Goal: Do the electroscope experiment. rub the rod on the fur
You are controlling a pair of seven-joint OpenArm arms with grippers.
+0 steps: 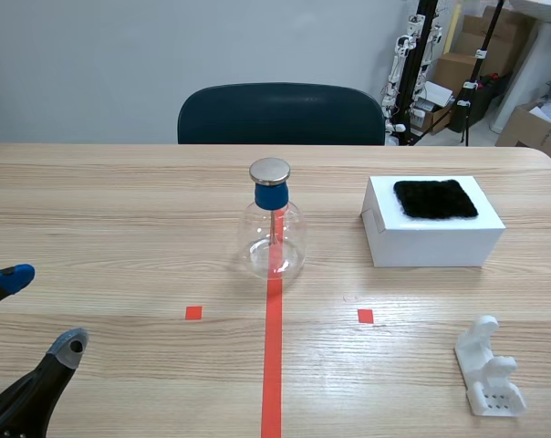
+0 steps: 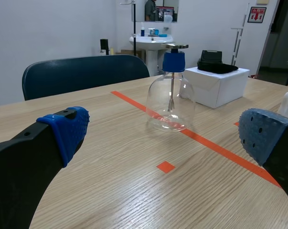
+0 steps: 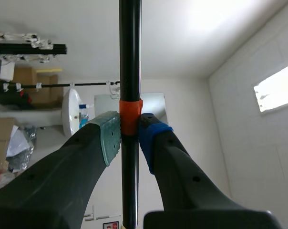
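Flask (image 2: 170, 102) is standing ahead of your gaping left gripper (image 2: 164, 132), fur (image 1: 434, 198) lying on the box (image 1: 431, 245) beyond; your right gripper (image 3: 129, 138) is clenching the rod (image 3: 129, 57) between its pads.

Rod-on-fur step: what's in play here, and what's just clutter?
In play: rod, clamped in the right tool; fur on the white box; glass flask.
Clutter: white stand; chair; left tool, open, holding nothing.
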